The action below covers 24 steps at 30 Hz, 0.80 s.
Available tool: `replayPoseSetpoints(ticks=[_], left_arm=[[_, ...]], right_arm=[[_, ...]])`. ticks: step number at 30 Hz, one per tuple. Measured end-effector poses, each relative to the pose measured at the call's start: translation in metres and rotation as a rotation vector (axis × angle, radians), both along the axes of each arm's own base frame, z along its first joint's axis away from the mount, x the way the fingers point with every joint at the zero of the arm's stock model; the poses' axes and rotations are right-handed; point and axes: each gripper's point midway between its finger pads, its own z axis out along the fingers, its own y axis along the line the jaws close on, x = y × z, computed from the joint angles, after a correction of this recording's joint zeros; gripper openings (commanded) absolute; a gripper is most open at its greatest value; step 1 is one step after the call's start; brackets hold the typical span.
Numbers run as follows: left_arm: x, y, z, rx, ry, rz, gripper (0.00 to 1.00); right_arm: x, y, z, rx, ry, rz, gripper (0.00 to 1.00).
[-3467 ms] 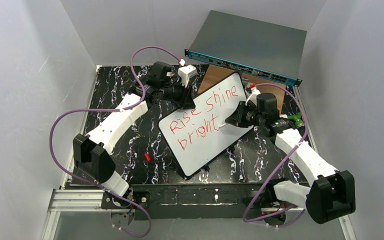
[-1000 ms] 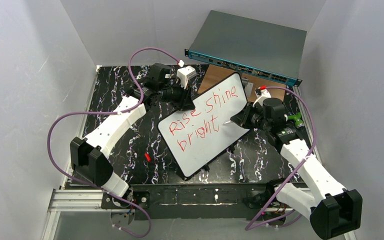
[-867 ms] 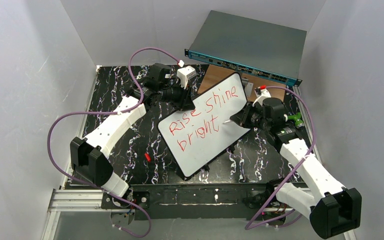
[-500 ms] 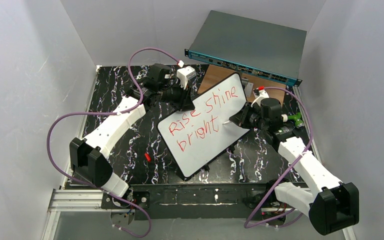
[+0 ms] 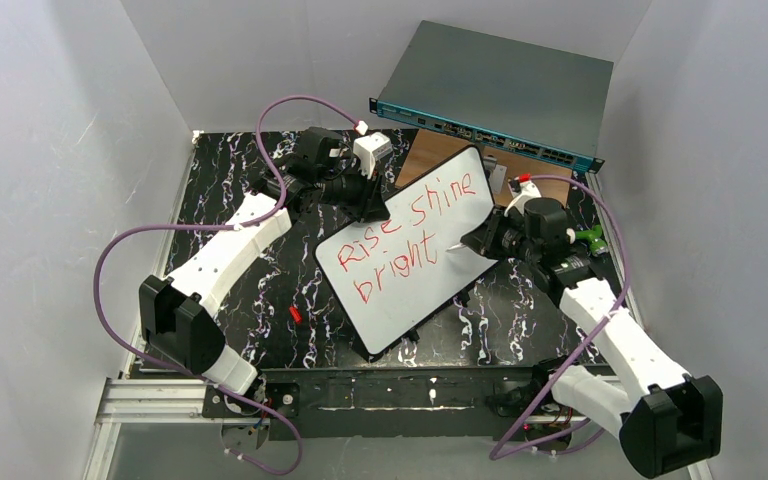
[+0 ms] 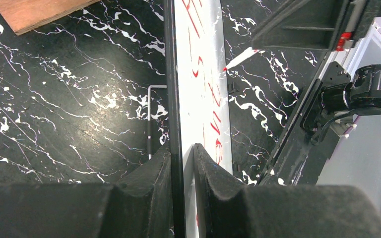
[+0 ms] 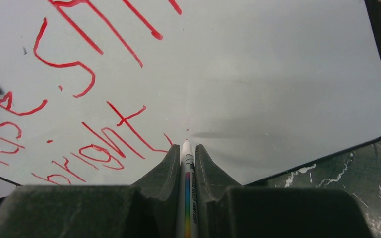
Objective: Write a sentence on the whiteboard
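Left gripper [image 6: 182, 153] clamps whiteboard [image 5: 400, 312] edge, right gripper [image 7: 186, 151] pinches marker [image 7: 187, 198], wrist views crop sentence [image 7: 125, 119]

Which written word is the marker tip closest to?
The word bright, alone on the lower line; the marker tip sits just past its last letter, below shine.

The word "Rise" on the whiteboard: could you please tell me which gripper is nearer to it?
Left. The left gripper clamps the whiteboard edge right beside "Rise"; the right gripper, shut on the marker, sits across the board, beyond "bright".
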Motion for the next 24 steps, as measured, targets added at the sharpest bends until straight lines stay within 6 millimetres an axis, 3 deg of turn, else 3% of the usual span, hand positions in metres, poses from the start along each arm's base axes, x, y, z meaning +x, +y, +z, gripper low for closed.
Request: replayPoseSetpoints(ticks=[3, 9, 12, 14, 24], left_arm=[[0.000, 0.000, 0.000, 0.000, 0.000, 0.000, 0.00], [0.000, 0.000, 0.000, 0.001, 0.000, 0.001, 0.00], [0.001, 0.000, -0.001, 0.002, 0.001, 0.001, 0.00], [0.002, -0.001, -0.002, 0.002, 0.004, 0.003, 0.00], [0.025, -0.010, -0.013, 0.001, 0.010, 0.015, 0.00]], right_arm=[[-0.009, -0.005, 0.012, -0.012, -0.020, 0.005, 0.01], [-0.024, -0.014, 0.077, 0.003, -0.177, 0.000, 0.01], [-0.034, -0.019, 0.099, 0.010, -0.225, -0.003, 0.01], [-0.040, -0.022, 0.105, 0.012, -0.236, -0.004, 0.01], [-0.062, -0.029, 0.099, 0.011, -0.192, -0.011, 0.01]])
